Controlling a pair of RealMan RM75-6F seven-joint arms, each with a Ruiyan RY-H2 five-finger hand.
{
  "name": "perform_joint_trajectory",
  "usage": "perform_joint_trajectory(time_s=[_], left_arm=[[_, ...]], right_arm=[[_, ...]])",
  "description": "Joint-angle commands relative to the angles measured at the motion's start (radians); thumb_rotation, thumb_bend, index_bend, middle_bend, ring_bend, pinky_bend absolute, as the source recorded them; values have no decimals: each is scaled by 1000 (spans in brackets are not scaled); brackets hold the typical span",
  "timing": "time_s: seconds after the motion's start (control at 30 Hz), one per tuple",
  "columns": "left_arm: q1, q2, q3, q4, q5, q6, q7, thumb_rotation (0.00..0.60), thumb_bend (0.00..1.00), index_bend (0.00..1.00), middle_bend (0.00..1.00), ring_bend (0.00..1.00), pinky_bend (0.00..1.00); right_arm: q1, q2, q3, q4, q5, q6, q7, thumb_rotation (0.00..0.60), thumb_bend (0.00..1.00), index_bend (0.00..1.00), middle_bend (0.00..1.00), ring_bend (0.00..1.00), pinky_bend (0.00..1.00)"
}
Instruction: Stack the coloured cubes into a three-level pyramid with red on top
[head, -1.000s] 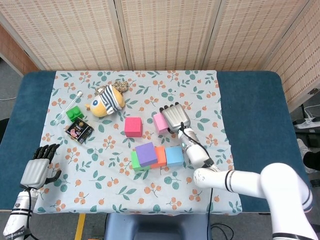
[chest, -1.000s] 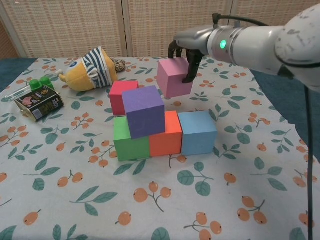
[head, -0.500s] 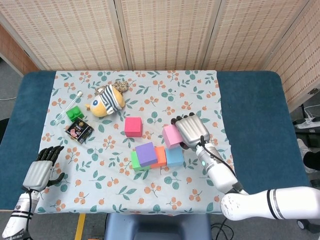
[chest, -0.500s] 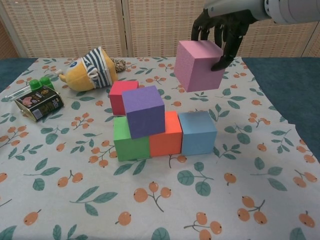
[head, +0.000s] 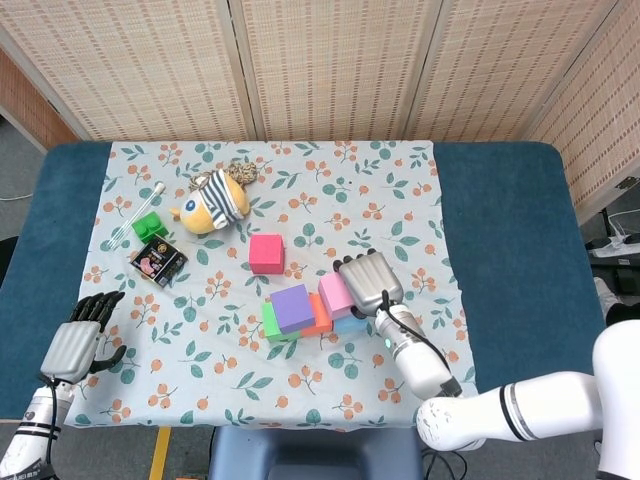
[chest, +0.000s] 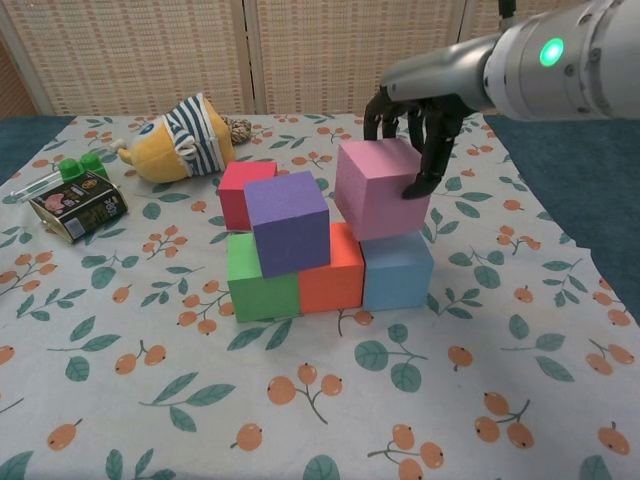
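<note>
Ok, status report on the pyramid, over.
Right hand holds pink cube over orange/blue cubes. Left hand idle, empty. Red cube on the cloth. Nothing blocking.

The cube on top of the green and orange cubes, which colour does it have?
Purple. The purple cube shows best in the chest view.

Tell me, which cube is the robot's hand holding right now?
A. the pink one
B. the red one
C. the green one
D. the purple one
A: in the chest view the right hand grips the pink cube from above, over the orange cube and blue cube, while the red cube sits alone on the cloth behind.
</note>
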Motion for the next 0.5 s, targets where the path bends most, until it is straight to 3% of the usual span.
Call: perform_joint_trajectory(time_s=[0.03,0.5], left_arm=[[-1,0,0,0,0,-1,-1,600,350,0,51,37,73],[2,8,-2,2,4,4,-21,600,349,0,51,36,74]], right_arm=[[12,-27,-1,14,11,12,-13,600,170,663,515,354,282],[45,-113,16,47,60,63,-56,600,171,660,514,354,285]])
